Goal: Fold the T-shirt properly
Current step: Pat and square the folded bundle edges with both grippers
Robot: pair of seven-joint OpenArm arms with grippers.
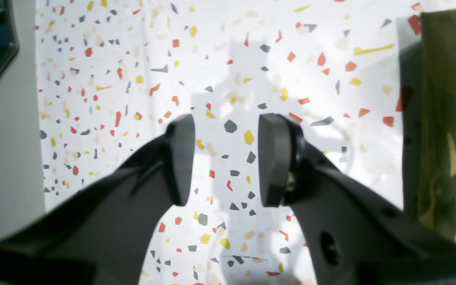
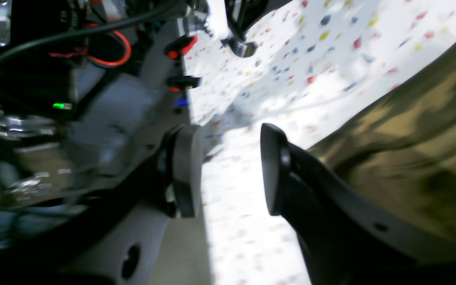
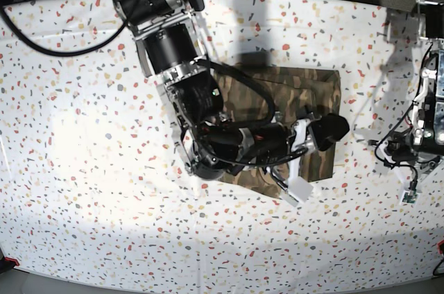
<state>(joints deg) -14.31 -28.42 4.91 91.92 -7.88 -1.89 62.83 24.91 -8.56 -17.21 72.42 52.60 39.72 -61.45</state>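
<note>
Tabletop (image 3: 83,134): T-shirt (image 3: 305,86) under right claw (image 3: 331,131)

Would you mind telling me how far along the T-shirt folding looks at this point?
Mostly done, it seems: the T-shirt lies as a compact rectangle on the speckled table. Nothing is in hand; the right hand is open above the shirt's edge, and the left hand is open over bare table. Perhaps a final tidy remains.

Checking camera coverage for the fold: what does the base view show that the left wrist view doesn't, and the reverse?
Only the base view shows the whole folded T-shirt and the right gripper over it. Only the left wrist view shows the left gripper up close, jaws apart and empty above bare tabletop. Both show the speckled table and some camouflage cloth.
</note>
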